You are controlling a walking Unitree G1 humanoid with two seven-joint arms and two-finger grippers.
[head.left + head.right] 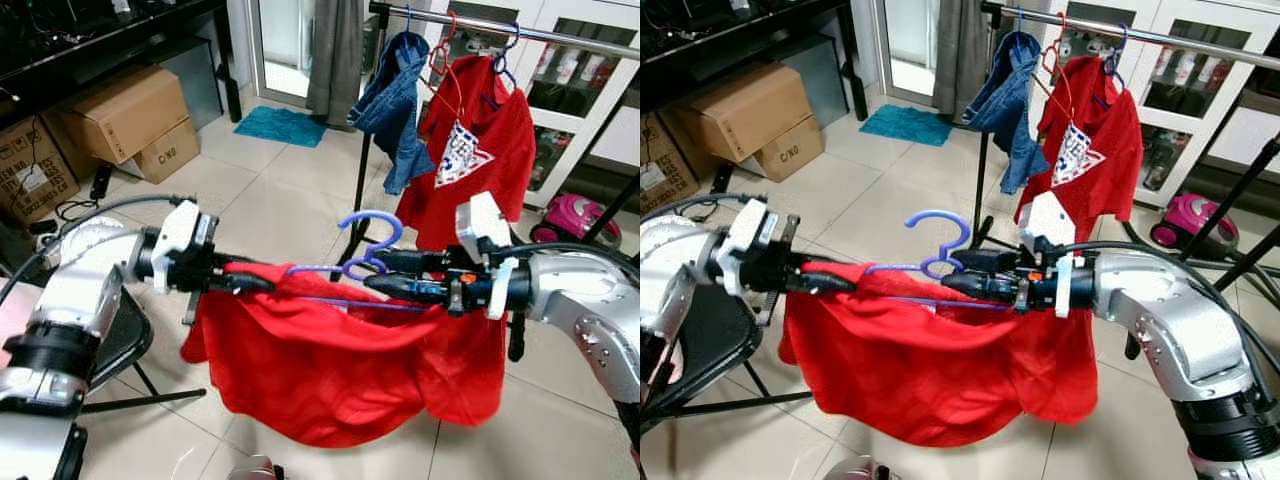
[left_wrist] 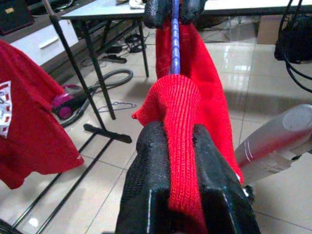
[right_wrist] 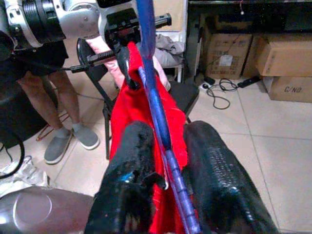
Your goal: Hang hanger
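A purple hanger (image 1: 365,245) carrying a red shirt (image 1: 340,370) hangs level between my two arms, its hook pointing up. My left gripper (image 1: 262,284) is shut on the shirt's shoulder over the hanger's end (image 2: 179,117). My right gripper (image 1: 372,272) is open around the hanger just below the hook, with the purple bar (image 3: 158,122) running between its fingers (image 3: 129,180). The clothes rail (image 1: 540,33) stands ahead and to the right, above the hanger, holding a denim garment (image 1: 395,100) and a red printed shirt (image 1: 480,140).
The rail's black upright (image 1: 357,190) stands just beyond the hanger. Cardboard boxes (image 1: 130,115) and a teal mat (image 1: 280,125) lie at the back left. A pink vacuum (image 1: 570,215) sits at right, a black folding chair (image 1: 120,345) by my left arm. A person's legs (image 3: 63,141) stand behind me.
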